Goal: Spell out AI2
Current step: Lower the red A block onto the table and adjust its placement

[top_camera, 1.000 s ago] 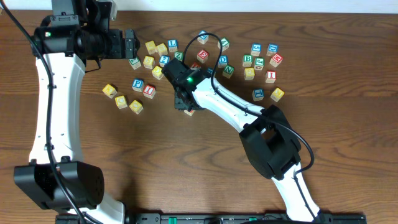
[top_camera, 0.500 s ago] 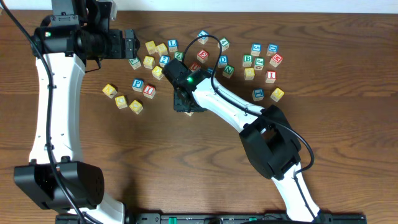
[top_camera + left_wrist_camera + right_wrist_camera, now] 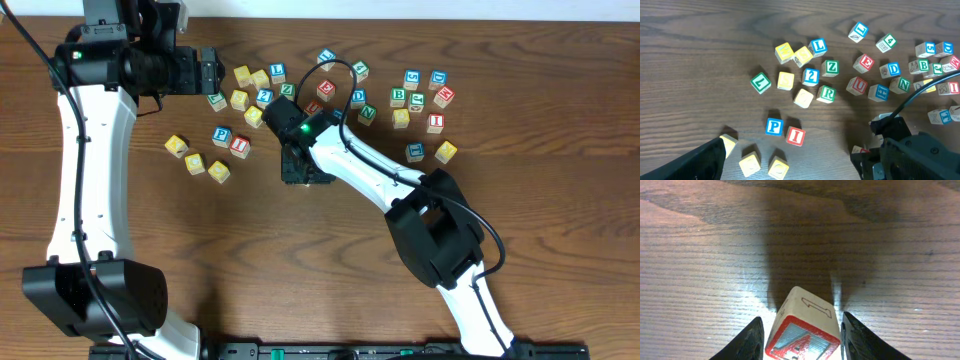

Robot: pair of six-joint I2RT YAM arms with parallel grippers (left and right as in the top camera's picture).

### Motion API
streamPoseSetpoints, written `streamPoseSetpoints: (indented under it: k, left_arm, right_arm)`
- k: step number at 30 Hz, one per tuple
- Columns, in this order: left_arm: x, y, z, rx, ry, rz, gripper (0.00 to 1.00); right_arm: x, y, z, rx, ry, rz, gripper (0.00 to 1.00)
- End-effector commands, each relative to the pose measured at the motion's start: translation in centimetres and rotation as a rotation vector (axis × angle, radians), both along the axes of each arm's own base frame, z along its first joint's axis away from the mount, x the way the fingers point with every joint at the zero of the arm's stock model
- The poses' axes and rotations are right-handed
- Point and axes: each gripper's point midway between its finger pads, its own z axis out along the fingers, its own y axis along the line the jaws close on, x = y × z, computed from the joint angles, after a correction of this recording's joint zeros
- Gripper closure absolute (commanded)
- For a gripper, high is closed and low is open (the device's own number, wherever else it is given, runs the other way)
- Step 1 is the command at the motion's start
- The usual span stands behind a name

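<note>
The A cube (image 3: 802,332), red-framed, rests on the table tilted between my right gripper's fingers, with a small gap on each side. From overhead my right gripper (image 3: 300,170) covers it at mid-table. The red I cube (image 3: 795,136) lies beside a blue P cube (image 3: 774,126), left of the right gripper; overhead shows this I cube (image 3: 240,145) too. The blue 2 cube (image 3: 811,76) sits in the back cluster, and it appears overhead (image 3: 264,97) as well. My left gripper (image 3: 208,70) hovers open and empty at the back left; one finger (image 3: 700,160) shows.
Several letter cubes lie scattered along the back, from an L (image 3: 278,72) to a group at the right (image 3: 415,98) with a second red I (image 3: 435,123). Three plain yellow cubes (image 3: 195,163) sit at the left. The right arm (image 3: 380,180) crosses the middle.
My right gripper's jaws have spread a little off the A cube and the gripper has shifted slightly toward the front. The left arm has not moved.
</note>
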Motion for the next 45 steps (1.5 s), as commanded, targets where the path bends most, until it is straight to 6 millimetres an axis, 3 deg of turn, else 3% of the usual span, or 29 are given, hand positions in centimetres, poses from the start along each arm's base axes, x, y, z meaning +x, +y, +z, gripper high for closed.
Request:
streamPoseSetpoints:
  k: [1, 17, 26, 36, 45]
  left_arm:
    - [0.3, 0.1, 1.0, -0.005, -0.024, 0.005, 0.02]
    - [0.3, 0.1, 1.0, -0.005, -0.024, 0.005, 0.03]
    - [0.3, 0.1, 1.0, -0.005, -0.024, 0.005, 0.03]
    - [0.3, 0.1, 1.0, -0.005, -0.024, 0.005, 0.02]
    - [0.3, 0.1, 1.0, -0.006, -0.024, 0.005, 0.03]
  right_arm:
    - [0.6, 0.1, 0.7, 0.019, -0.014, -0.009, 0.55]
    - [2.2, 0.5, 1.1, 0.007, -0.101, 0.077, 0.6]
    - [2.1, 0.3, 1.0, -0.001, -0.098, 0.074, 0.65]
    - [1.7, -0.2, 0.9, 0.002, -0.068, -0.067, 0.67]
    - [1.7, -0.2, 0.9, 0.007, -0.065, -0.092, 0.67]
